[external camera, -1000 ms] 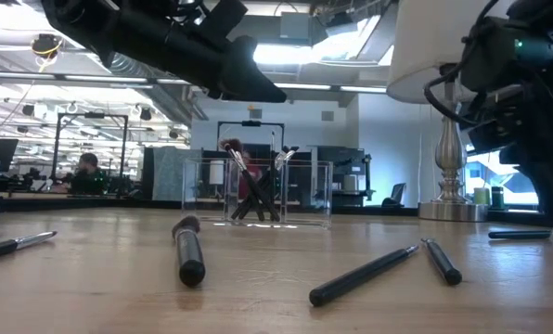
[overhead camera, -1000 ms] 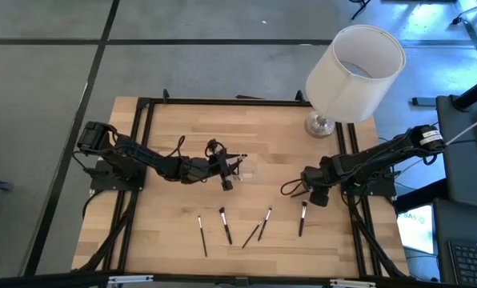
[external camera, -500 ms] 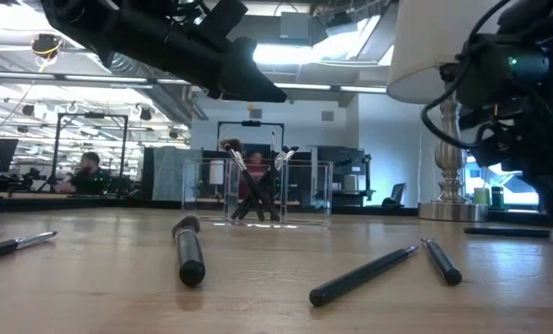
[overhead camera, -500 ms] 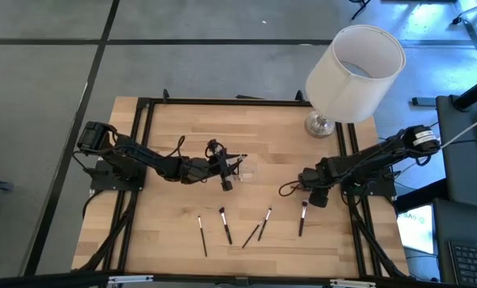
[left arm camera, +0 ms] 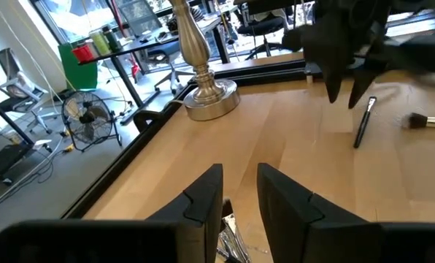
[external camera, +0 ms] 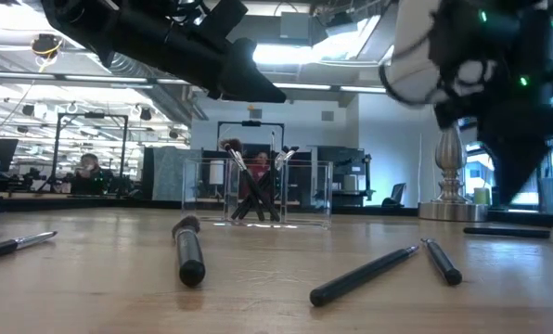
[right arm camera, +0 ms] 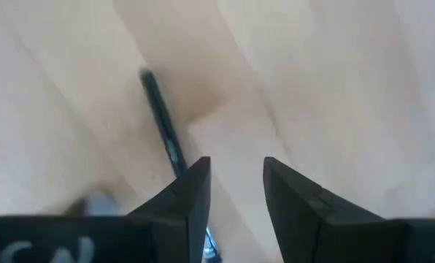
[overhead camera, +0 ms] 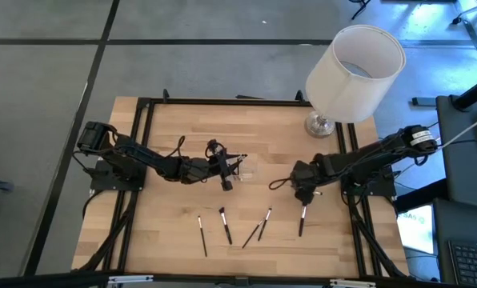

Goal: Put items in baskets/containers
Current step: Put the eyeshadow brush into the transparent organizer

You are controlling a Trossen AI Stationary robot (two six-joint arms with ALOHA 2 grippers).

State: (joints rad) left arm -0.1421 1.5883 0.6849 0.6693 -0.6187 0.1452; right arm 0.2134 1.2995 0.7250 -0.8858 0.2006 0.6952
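Observation:
A small clear plastic cup (overhead camera: 246, 170) stands mid-table with several dark makeup brushes upright in it; it also shows in the low view (external camera: 256, 193). My left gripper (overhead camera: 232, 172) hovers open just above the cup, and the brush tips (left arm camera: 228, 234) show between its fingers. Several thin dark brushes lie flat on the wood near the front: (overhead camera: 202, 234), (overhead camera: 225, 225), (overhead camera: 264, 224), (overhead camera: 302, 218). My right gripper (overhead camera: 302, 194) is open and points down over the far end of the rightmost brush; another brush, lying crosswise behind it, runs under one finger (right arm camera: 192, 190).
A tall lamp with a big white shade (overhead camera: 354, 72) and a metal foot (overhead camera: 320, 124) stands at the far right corner. A black frame (overhead camera: 142, 144) borders the table. Bare wood lies between the cup and the loose brushes.
My right gripper has moved toward the table's left, from beside the rightmost brush to over its far end. My left gripper has stayed still above the cup. The crosswise brush at the right has shifted a little to the left; the other brushes have not moved.

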